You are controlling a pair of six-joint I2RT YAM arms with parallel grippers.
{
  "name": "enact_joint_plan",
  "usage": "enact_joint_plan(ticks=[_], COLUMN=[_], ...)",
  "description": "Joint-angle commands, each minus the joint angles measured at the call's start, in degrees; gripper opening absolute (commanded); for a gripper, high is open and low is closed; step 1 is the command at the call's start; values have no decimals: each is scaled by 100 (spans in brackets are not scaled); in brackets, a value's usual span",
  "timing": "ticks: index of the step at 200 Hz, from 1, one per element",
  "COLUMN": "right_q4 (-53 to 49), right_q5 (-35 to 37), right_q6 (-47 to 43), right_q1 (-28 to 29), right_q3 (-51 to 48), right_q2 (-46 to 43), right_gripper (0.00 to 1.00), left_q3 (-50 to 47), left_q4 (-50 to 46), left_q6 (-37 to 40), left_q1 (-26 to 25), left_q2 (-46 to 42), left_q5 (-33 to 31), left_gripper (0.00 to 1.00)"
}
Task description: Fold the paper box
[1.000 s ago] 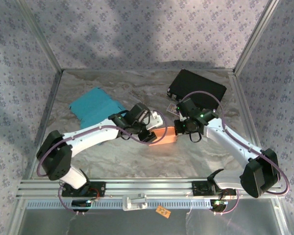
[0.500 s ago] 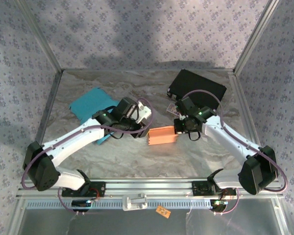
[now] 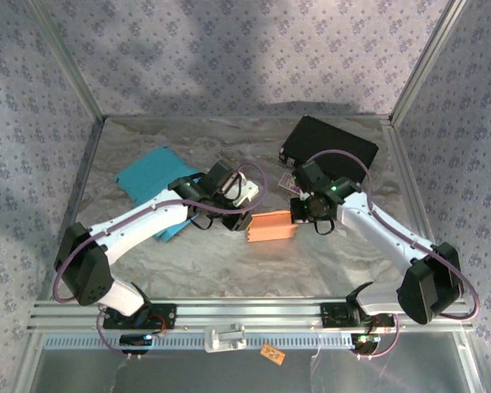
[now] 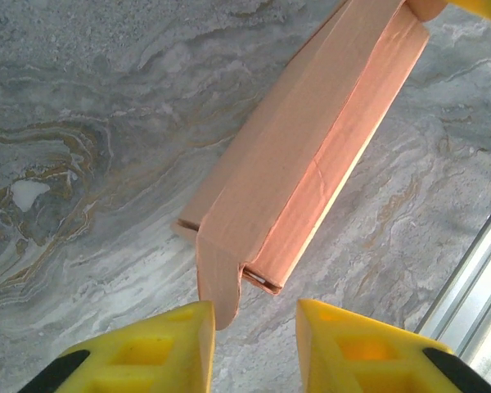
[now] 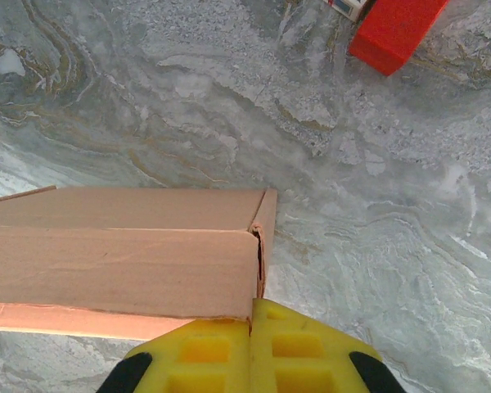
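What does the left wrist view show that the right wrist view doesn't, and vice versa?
Left wrist: the left hand, open, a loose end flap just in front of it, and a metal rail at the right edge. Right wrist: the right hand, shut, at one end of the paper box, and a red block farther off. Both: that box held above the marbled table.

The paper box (image 3: 272, 226) is held above the surface (image 3: 229, 266). The left fingers (image 4: 151, 352) are just beside the box's left end, the right fingers (image 5: 217, 352) at its right end. Behind the box, a flat sheet (image 3: 151, 178) lies left and a case (image 3: 329, 147) lies right.
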Motion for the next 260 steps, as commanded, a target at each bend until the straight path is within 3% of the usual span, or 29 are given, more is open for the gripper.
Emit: enact_joint_plan(ticks=[1, 41, 103, 167, 260], right_q4=[-233, -220, -199, -198, -193], right_q5=[14, -15, -54, -40, 209], right_q6=[82, 83, 92, 109, 468], right_q1=[-25, -29, -67, -71, 62], right_q3=[150, 142, 133, 118, 140], right_q2=[93, 99, 99, 99, 61], right_gripper=[0, 0, 0, 0, 0], left_q3=[190, 293, 356, 434, 662], left_q4=[-158, -89, -52, -52, -90], left_q6=[58, 46, 49, -122, -1305], left_q1=[-52, -52, -52, -52, -147], left_q2=[120, 196, 403, 523, 687], left_q5=[35, -358, -225, -238, -212], left_gripper=[28, 25, 23, 10, 5])
